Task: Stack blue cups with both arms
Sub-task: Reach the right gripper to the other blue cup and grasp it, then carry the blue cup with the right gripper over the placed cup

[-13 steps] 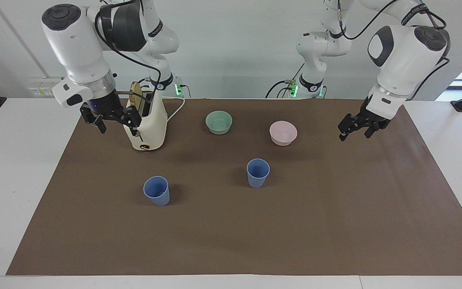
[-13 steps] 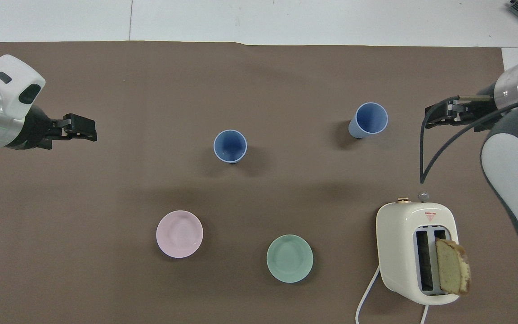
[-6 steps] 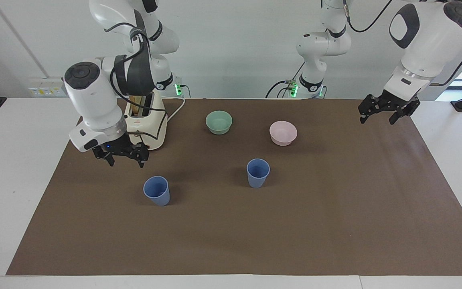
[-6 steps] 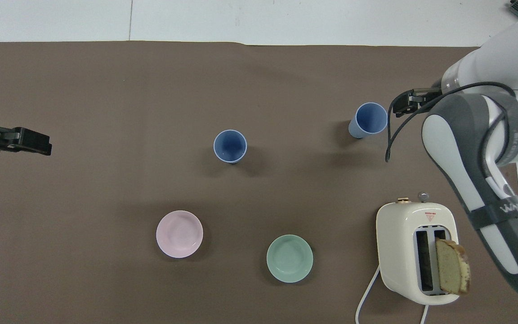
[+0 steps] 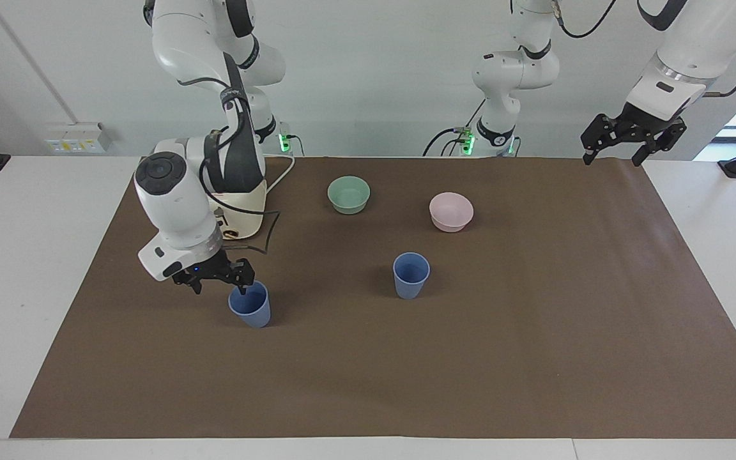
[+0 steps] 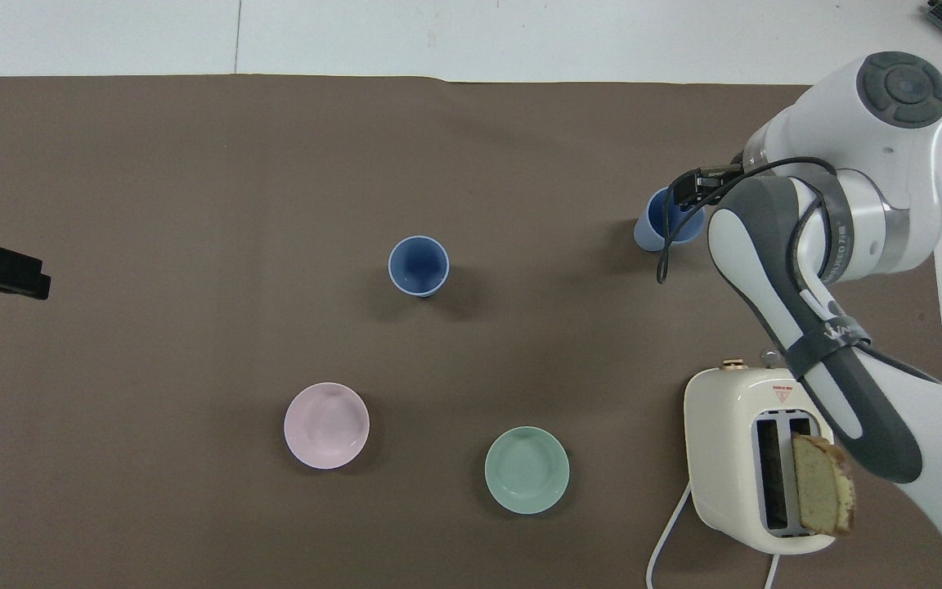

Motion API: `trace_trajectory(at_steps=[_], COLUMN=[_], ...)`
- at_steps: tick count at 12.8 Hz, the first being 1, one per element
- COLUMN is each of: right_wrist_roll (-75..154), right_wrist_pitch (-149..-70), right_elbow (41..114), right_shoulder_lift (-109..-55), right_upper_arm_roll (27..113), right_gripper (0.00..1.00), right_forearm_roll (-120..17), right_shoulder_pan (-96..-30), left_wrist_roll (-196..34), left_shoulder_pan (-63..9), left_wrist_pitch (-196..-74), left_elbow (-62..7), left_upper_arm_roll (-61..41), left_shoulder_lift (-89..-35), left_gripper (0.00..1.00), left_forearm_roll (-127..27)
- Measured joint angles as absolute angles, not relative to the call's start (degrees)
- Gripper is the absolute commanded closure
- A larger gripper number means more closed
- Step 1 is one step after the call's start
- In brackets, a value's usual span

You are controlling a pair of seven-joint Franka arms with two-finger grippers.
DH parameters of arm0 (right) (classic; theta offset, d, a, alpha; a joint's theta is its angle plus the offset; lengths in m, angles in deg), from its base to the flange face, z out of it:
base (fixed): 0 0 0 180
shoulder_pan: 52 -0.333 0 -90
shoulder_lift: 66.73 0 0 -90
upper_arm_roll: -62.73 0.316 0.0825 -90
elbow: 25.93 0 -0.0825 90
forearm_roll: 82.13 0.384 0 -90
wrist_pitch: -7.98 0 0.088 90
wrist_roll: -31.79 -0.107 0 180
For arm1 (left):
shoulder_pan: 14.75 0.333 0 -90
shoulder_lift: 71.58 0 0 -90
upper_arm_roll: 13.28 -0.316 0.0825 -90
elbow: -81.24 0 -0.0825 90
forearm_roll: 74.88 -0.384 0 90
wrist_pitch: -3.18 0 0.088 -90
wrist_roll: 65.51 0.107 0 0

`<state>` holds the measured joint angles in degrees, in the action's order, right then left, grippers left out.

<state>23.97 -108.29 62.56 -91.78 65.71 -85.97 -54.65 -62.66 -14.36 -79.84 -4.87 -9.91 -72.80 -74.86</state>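
Two blue cups stand upright on the brown mat. One cup [image 5: 411,275] is mid-table, and also shows in the overhead view [image 6: 418,266]. The other cup [image 5: 250,310] is toward the right arm's end, partly covered in the overhead view [image 6: 651,233]. My right gripper [image 5: 220,284] is open and low at this cup, with one finger at or just inside its rim and the other outside; it also shows in the overhead view [image 6: 696,188]. My left gripper [image 5: 630,137] is open and empty, raised over the mat's edge at the left arm's end [image 6: 29,276].
A mint-green bowl [image 5: 348,193] and a pink bowl [image 5: 451,211] sit nearer to the robots than the cups. A cream toaster [image 6: 753,458] with a bread slice [image 6: 823,495] in one slot stands beside the right arm, its cord trailing toward the robots.
My right gripper has come down to the cup at its end of the table. My left gripper has risen and drawn back toward the robots and the mat's edge.
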Motion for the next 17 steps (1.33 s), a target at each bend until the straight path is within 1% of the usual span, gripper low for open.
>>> trace_trajectory(at_steps=[1, 2, 5, 6, 7, 10, 14, 17], right_wrist_roll=[23.97, 23.97, 23.97, 23.97, 23.97, 23.85, 21.78, 18.16], right_wrist_pitch=[-108.76, -108.91, -109.00, -109.08, -109.19, -109.47, -110.25, -109.37], right_elbow=[62.68, 62.94, 64.28, 64.61, 64.78, 64.83, 64.14, 63.46], right_shoulder_lift=[-92.46, -92.98, -93.24, -93.24, -93.24, -93.23, -91.89, -88.67], right_upper_arm_roll=[65.75, 65.77, 65.78, 65.79, 65.80, 65.80, 66.02, 67.81], right_gripper=[0.09, 0.15, 0.49, 0.68, 1.00, 1.00, 1.00, 1.00], right_forearm_roll=[-85.97, -85.97, -85.96, -85.96, -85.96, -85.86, -85.29, -85.29], right_shoulder_pan=[-54.68, -54.68, -54.69, -54.70, -54.70, -54.70, -54.78, -55.12], left_wrist_roll=[-62.67, -62.68, -62.69, -62.70, -62.87, -63.65, -63.85, -63.86], left_shoulder_pan=[-14.36, -14.36, -14.36, -14.36, -14.36, -14.37, -14.37, -14.37], left_wrist_pitch=[-79.44, -78.66, -77.77, -77.70, -77.65, -77.49, -77.39, -77.04], left_elbow=[-4.87, -4.89, -4.91, -4.90, -4.90, -4.91, -5.00, -5.02], left_upper_arm_roll=[-9.97, -9.97, -9.96, -9.96, -9.96, -9.83, -9.83, -9.84], left_shoulder_lift=[-73.25, -73.74, -74.26, -74.31, -74.37, -74.73, -75.25, -75.28], left_gripper=[0.00, 0.00, 0.00, 0.00, 0.00, 0.00, 0.00, 0.00], left_forearm_roll=[-74.86, -74.86, -74.46, -74.19, -73.54, -72.26, -72.24, -72.24])
